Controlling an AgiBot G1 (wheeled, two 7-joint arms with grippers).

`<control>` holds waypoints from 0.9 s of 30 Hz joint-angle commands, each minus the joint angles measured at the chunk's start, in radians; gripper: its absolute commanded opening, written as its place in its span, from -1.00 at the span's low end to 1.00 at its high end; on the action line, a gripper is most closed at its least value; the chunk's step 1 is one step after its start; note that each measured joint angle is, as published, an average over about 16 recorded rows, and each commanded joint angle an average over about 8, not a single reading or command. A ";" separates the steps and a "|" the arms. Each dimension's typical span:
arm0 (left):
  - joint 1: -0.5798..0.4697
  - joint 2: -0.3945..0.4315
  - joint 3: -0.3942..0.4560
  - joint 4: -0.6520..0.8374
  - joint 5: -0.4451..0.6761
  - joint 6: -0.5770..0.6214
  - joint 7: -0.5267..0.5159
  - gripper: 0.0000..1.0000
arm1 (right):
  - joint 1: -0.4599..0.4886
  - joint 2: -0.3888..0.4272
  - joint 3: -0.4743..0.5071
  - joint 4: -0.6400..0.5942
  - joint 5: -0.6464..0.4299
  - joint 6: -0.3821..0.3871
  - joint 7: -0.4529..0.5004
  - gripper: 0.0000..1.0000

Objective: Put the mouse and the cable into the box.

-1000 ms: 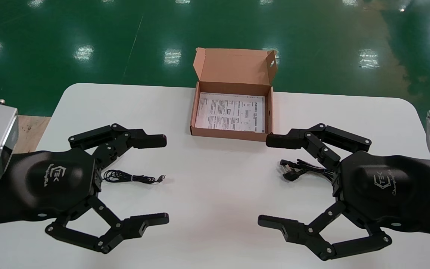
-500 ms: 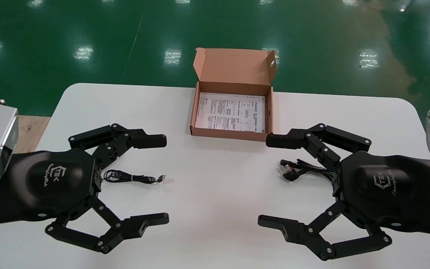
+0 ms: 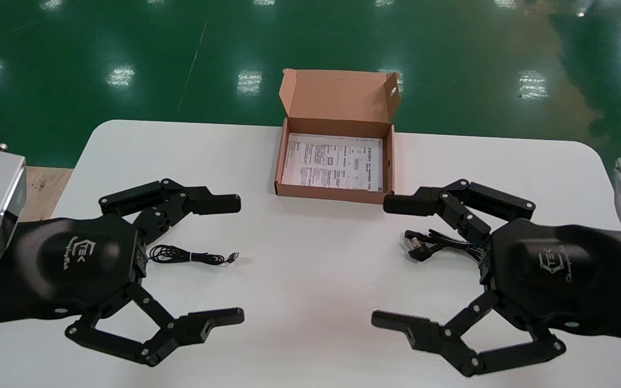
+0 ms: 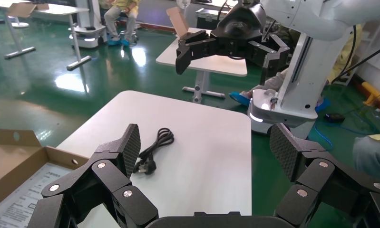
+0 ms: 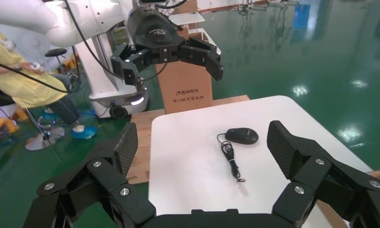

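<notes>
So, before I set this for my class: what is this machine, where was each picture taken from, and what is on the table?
It is a two-armed robot. The wide picture comes from its head camera, looking down on a white table. The other two come from cameras on its wrists. The left end effector and right end effector are open claws, holding nothing. An open cardboard box holds a printed sheet. A wired mouse lies beneath the left arm, a power cable beneath the right.

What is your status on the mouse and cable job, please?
Left gripper open over the mouse; right gripper open over the cable. Neither grasped, both on the table. Lid up on the box, leaflet inside, path clear.
</notes>
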 commanded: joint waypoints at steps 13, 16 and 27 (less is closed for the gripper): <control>-0.328 0.120 0.279 0.241 0.437 0.040 0.068 1.00 | 0.234 -0.036 -0.148 -0.272 -0.456 -0.062 -0.510 1.00; -0.383 0.177 0.338 0.352 0.536 0.037 0.137 1.00 | 0.292 -0.067 -0.195 -0.386 -0.545 -0.056 -0.629 1.00; -0.537 0.346 0.475 0.784 0.758 0.008 0.447 1.00 | 0.457 -0.201 -0.289 -0.803 -0.715 -0.003 -0.888 1.00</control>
